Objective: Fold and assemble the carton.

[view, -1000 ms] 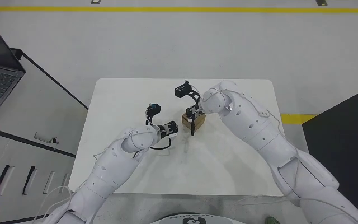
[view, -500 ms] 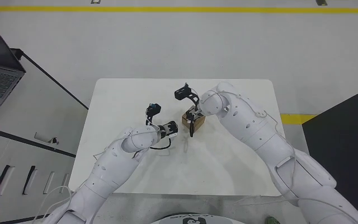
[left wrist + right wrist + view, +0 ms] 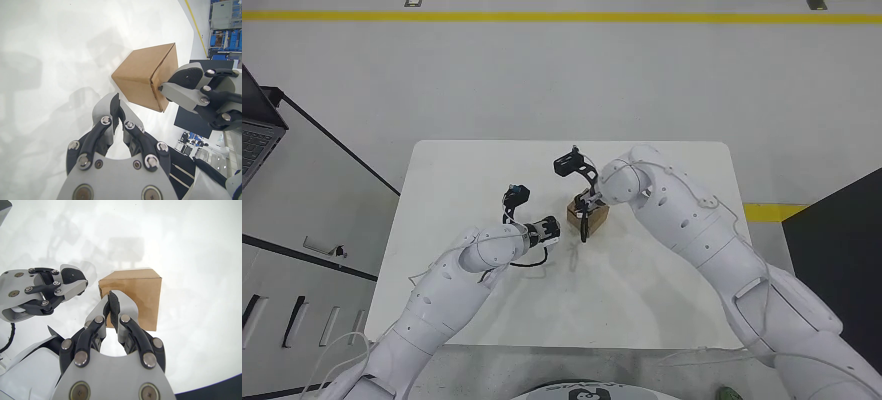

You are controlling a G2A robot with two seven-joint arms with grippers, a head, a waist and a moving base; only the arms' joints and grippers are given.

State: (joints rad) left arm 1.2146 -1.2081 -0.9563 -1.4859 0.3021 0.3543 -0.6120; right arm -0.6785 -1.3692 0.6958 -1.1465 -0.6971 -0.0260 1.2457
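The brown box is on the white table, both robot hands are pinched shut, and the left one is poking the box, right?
Not quite: it is the right gripper poking the carton. The left gripper is beside it, not touching, as the left wrist view shows. Both are shut, and the carton is on the white table.

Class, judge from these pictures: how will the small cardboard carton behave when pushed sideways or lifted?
The carton is probably light: small, thin corrugated board. On the smooth white table it would likely slide, not tip, being roughly cube-shaped. The slightly open seam beside the right gripper may flex under pressure.
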